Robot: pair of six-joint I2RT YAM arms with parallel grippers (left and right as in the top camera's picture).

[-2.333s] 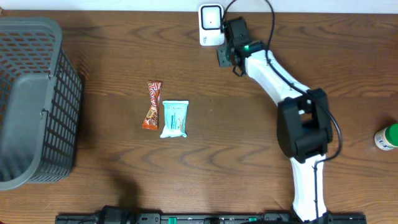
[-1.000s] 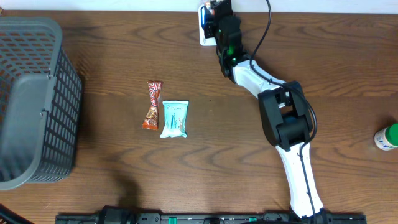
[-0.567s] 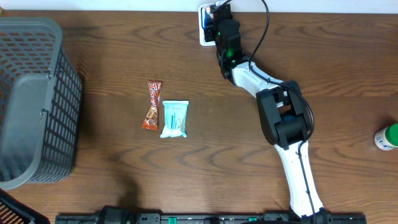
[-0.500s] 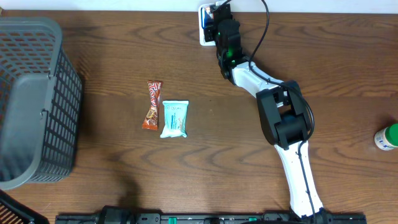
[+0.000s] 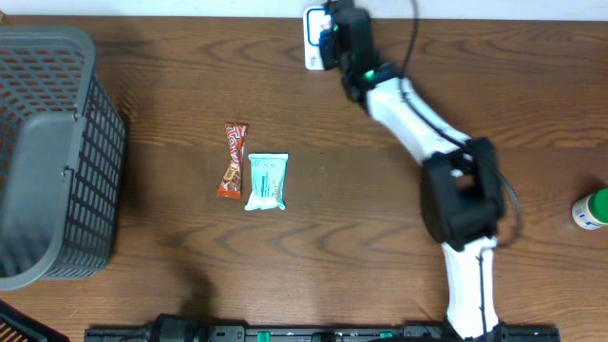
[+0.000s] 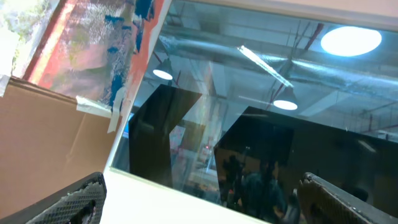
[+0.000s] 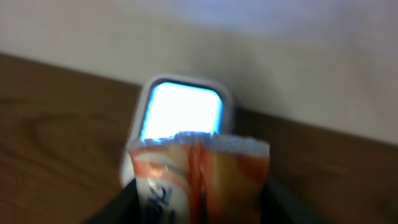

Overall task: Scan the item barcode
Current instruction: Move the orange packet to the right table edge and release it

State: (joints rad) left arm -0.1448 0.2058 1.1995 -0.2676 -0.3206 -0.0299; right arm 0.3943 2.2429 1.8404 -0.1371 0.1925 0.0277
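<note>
Overhead: straight down on my whole table (image 5: 285, 256). My right wrist: close, tilted down, facing the scanner (image 7: 180, 115), also seen overhead. My left wrist: tilted up at ceiling lights (image 6: 351, 40).

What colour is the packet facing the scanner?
The packet is orange and white, clearest from the right wrist.

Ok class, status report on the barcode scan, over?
Left fingers open, empty. Right fingers shut on packet, held up to lit scanner. Nothing between them.

Orange-white packet (image 7: 205, 177); white scanner (image 7: 181, 112); grey mesh basket (image 5: 57, 142); brown table (image 5: 332, 237).
</note>
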